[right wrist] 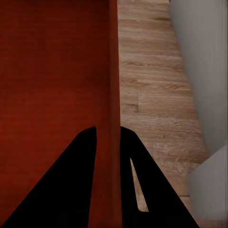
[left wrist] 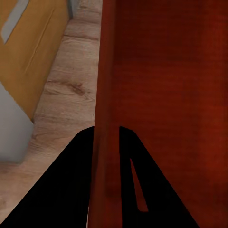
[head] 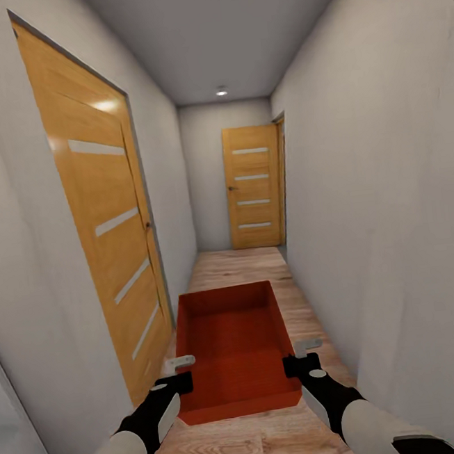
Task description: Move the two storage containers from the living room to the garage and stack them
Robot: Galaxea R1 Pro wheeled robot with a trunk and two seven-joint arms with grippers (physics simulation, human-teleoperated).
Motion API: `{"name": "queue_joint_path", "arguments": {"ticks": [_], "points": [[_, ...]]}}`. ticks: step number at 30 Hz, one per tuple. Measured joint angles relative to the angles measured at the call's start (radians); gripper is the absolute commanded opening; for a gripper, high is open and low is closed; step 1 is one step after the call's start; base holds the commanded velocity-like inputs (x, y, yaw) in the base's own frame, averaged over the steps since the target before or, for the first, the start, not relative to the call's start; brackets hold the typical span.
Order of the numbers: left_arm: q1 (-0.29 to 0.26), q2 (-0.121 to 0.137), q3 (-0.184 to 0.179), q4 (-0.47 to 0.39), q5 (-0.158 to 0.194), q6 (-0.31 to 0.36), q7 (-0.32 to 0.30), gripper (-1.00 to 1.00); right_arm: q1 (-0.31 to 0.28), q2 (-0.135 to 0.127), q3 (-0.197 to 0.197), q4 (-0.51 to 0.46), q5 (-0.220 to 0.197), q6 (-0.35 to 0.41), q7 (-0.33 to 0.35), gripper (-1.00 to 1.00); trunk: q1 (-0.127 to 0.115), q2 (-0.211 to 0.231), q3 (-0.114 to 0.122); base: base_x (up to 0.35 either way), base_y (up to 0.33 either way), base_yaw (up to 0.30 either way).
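Note:
An orange-red open-topped storage container hangs in front of me above a light wood hallway floor. My left gripper is shut on its left wall, and my right gripper is shut on its right wall. In the left wrist view the container wall runs between the two black fingers. The right wrist view has the opposite wall pinched between its black fingers. The container is empty inside.
I am in a narrow hallway with white-grey walls. A tall wooden door stands close on the left, another wooden door stands open at the far end. The right wall runs close alongside. Wood floor stretches ahead.

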Motion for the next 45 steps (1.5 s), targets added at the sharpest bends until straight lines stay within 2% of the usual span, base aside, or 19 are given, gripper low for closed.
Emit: {"name": "queue_joint_path", "arguments": {"ticks": [7, 45], "points": [[0.000, 0.000, 0.000, 0.000, 0.000, 0.000, 0.000, -1.00, -0.001, 0.000, 0.000, 0.000, 0.001, 0.000, 0.000, -1.00, 0.000, 0.000, 0.000, 0.321, 0.000, -0.103], [0.000, 0.000, 0.000, -0.001, 0.000, -0.005, 0.000, -1.00, -0.001, 0.000, 0.000, 0.000, 0.001, -0.005, -0.001, -1.00, 0.000, 0.000, 0.000, 0.321, 0.000, -0.001]]}}
